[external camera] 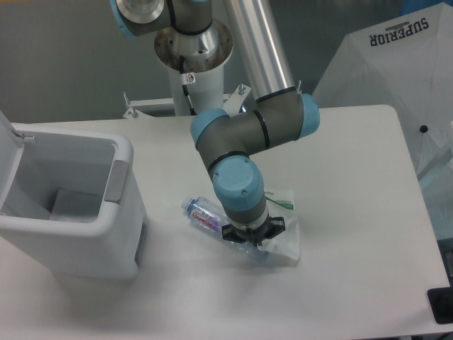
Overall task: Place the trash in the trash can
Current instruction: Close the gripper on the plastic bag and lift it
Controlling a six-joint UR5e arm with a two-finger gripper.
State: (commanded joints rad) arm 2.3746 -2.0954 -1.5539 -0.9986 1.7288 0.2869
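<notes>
Gripper (249, 238) low over the clear bottle (206, 214), closing; the bottle lies on the whitish pouch (284, 241), with the open trash can (106, 219) near, to the left.

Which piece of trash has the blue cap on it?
The clear plastic bottle, lying on its side by the trash can. Its blue cap points toward the can. The other piece, the pouch, is flat and whitish with green print.
</notes>
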